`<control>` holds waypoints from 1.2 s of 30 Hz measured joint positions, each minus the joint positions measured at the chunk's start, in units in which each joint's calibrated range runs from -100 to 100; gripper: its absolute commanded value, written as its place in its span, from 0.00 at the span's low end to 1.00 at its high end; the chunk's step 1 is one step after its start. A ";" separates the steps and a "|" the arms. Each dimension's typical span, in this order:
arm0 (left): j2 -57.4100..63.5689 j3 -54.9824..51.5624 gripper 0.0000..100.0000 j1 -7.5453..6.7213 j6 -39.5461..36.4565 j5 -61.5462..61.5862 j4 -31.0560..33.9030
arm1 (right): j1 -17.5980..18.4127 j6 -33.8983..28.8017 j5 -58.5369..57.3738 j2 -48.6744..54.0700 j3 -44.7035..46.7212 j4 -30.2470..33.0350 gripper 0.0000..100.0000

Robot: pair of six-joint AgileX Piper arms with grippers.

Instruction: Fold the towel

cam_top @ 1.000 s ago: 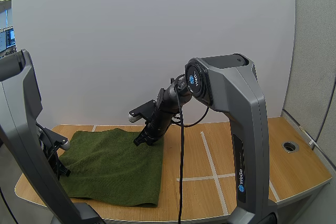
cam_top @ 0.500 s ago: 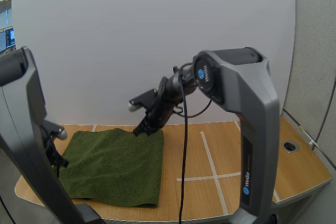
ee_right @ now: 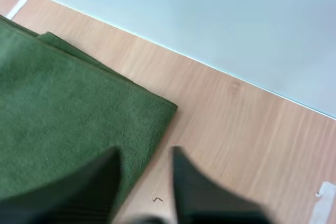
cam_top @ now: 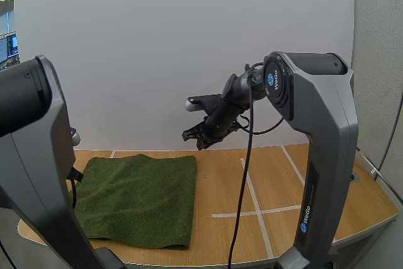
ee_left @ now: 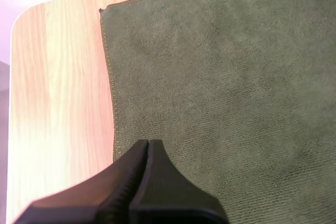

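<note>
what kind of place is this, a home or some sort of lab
Most likely a robotics lab bench: a wooden table marked with white tape lines, a plain white board standing behind it, and a grey office partition at the side.

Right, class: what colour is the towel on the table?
The towel is plain dark olive green, seen best in the left wrist view.

a robot test bench in an office-like lab: behind the right claw (cam_top: pixel 196 139) stands a plain white board (cam_top: pixel 157 42), below it a wooden table (cam_top: pixel 220 181) marked with white tape lines (cam_top: pixel 254 196), and well to the claw's right grey cubicle partitions (cam_top: pixel 378 67) close the space.
</note>
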State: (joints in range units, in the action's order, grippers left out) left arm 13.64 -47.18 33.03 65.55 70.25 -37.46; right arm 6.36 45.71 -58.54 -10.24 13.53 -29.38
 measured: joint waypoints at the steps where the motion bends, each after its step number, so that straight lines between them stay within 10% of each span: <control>1: 0.12 0.00 0.00 0.00 -0.34 0.00 -0.11 | -0.37 0.45 0.01 0.00 0.00 -1.08 1.00; 36: 0.12 0.00 0.00 0.00 -5.51 0.38 -0.10 | -0.67 15.67 3.52 -14.12 0.00 -21.66 0.94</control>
State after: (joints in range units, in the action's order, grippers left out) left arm 13.75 -47.18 33.03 60.04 70.64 -37.56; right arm 5.70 61.38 -55.02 -24.36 13.53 -51.04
